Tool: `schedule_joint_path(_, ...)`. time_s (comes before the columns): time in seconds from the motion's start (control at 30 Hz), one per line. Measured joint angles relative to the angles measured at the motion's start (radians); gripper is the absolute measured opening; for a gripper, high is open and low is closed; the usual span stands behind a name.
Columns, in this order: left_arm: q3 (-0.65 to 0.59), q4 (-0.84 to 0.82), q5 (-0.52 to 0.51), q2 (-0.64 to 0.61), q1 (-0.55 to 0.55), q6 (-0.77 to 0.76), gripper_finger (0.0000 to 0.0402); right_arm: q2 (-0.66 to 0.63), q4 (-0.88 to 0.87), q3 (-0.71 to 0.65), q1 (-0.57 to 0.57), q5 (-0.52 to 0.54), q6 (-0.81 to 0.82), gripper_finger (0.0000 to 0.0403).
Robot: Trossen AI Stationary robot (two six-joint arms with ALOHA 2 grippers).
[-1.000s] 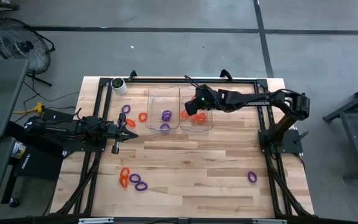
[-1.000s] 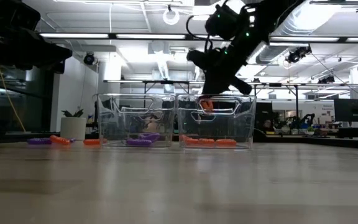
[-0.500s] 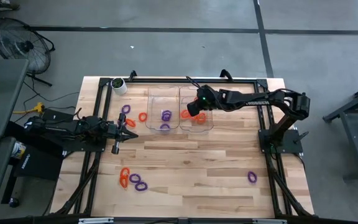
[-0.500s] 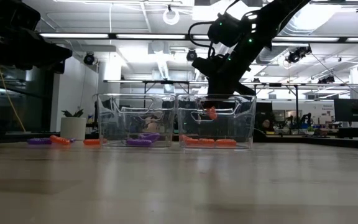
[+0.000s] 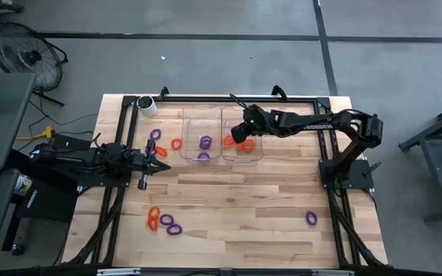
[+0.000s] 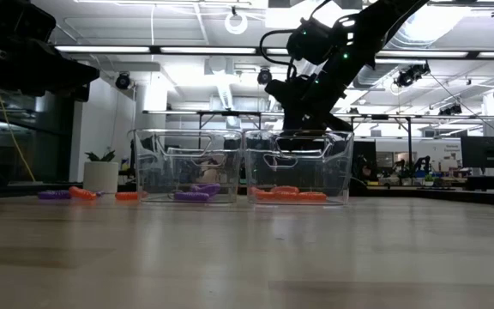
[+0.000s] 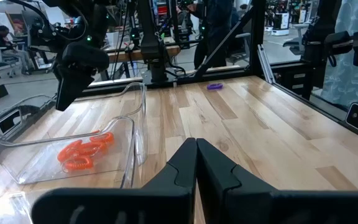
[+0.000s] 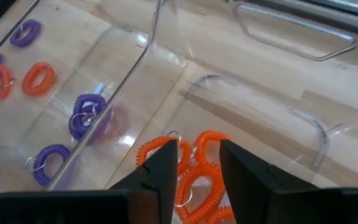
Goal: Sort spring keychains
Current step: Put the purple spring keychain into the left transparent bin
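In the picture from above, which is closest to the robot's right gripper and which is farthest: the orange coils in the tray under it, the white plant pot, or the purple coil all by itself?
From the right gripper:
1. Orange coils, in the right tray just under it.
2. White plant pot, at the table's far left corner.
3. Lone purple coil, near the table's front right.

The pot and the lone coil are fairly close to call.

high: straight down | low: table-level | both show clear trays [image 5: 222, 134]

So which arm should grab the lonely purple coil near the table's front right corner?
Probably the right. The purple coiled plastic keychain lies on its side of the table, and the right gripper is open and empty above the orange tray. The left gripper is shut, farther away.
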Motion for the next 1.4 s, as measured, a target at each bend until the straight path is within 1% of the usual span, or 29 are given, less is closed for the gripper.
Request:
schedule_joint_path(0.1, 0.0, 0.0, 0.0, 0.0, 0.0, 0.0, 0.0001, -0.011, -0.004, 0.0, -0.004, -0.048, -0.002, 0.0122)
schedule_joint_path(0.23, 0.0, 0.0, 0.0, 0.0, 0.0, 0.0, 0.0001, -0.062, -0.006, 0.0, -0.009, -0.088, -0.018, 0.0123)
schedule_joint_path(0.4, 0.0, 0.0, 0.0, 0.0, 0.0, 0.0, 0.0001, -0.162, -0.062, 0.0, -0.018, -0.148, -0.03, 0.0118)
schedule_joint_path(0.57, 0.0, 0.0, 0.0, 0.0, 0.0, 0.0, 0.0001, -0.274, -0.155, 0.001, -0.011, -0.173, -0.028, 0.0107)
schedule_joint_path(0.8, 0.0, 0.0, 0.0, 0.0, 0.0, 0.0, 0.0001, -0.398, -0.245, 0.002, 0.052, -0.259, -0.023, 0.0092)
schedule_joint_path(0.93, 0.0, 0.0, 0.0, 0.0, 0.0, 0.0, 0.0001, -0.452, -0.287, 0.002, 0.105, -0.349, -0.022, 0.0083)
schedule_joint_path(1.1, 0.0, 0.0, 0.0, 0.0, 0.0, 0.0, 0.0001, -0.496, -0.386, 0.002, 0.188, -0.481, -0.014, 0.0071)
schedule_joint_path(1.27, 0.0, 0.0, 0.0, 0.0, 0.0, 0.0, 0.0001, -0.5, -0.532, 0.002, 0.278, -0.575, 0.126, 0.0054)
schedule_joint_path(1.4, 0.0, 0.0, 0.0, 0.0, 0.0, 0.0, 0.0001, -0.497, -0.66, 0.002, 0.357, -0.602, 0.282, 0.004)
